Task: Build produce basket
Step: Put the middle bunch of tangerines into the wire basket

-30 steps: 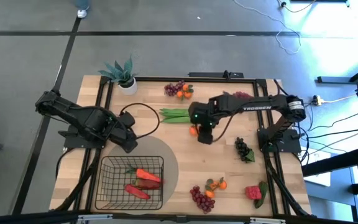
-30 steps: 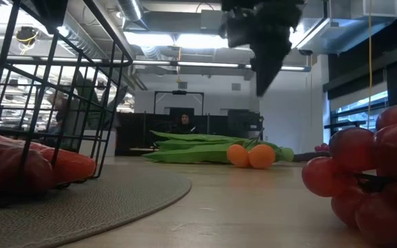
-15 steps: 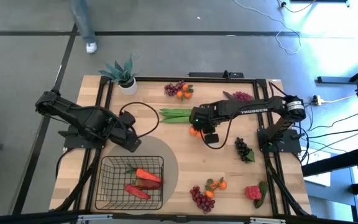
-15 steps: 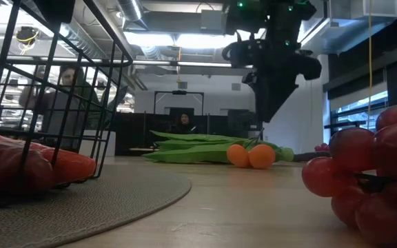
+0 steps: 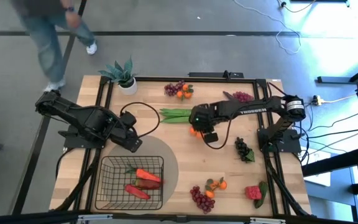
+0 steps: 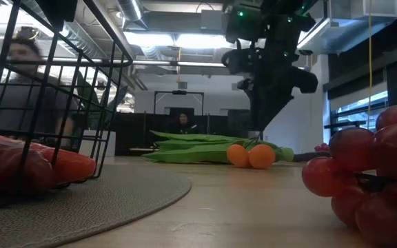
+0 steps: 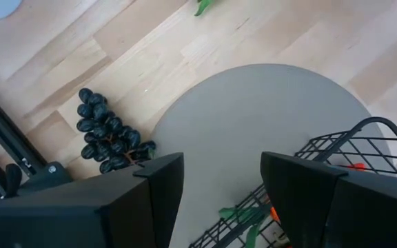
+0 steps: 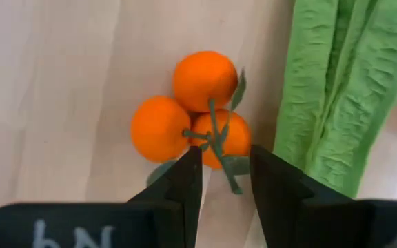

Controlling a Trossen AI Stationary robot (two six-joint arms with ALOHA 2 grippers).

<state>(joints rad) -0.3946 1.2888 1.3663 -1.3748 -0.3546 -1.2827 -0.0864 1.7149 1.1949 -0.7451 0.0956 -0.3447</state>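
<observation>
A cluster of three orange tangerines [image 8: 195, 114] with a green stem lies on the wooden table beside the long green bean pods [image 5: 176, 115]. My right gripper [image 8: 225, 180] hangs just over the cluster, pointing steeply down and open by a narrow gap; the stem's end shows between its fingertips, with no touch visible. In the low view its tips [image 6: 257, 129] stand above the tangerines [image 6: 250, 156]. The wire basket [image 5: 107, 186] sits on the grey round mat [image 5: 166, 155] and holds orange carrots [image 5: 148, 176] and a red pepper [image 5: 137, 191]. My left gripper [image 7: 222, 186] waits part open over the mat by the basket's far corner.
A potted plant [image 5: 122, 73] and grapes with tangerines [image 5: 179, 89] stand at the far edge. Dark grapes [image 5: 244, 149] lie to the right. More grapes with tangerines [image 5: 207, 193] and a strawberry [image 5: 253, 191] lie near the front. A person [image 5: 42, 31] walks beyond the far left corner.
My right gripper has come down toward the tangerines and rolled about its own axis, its gap unchanged. My left gripper has rolled slightly in place. A person has walked along the floor beyond the table's far left corner.
</observation>
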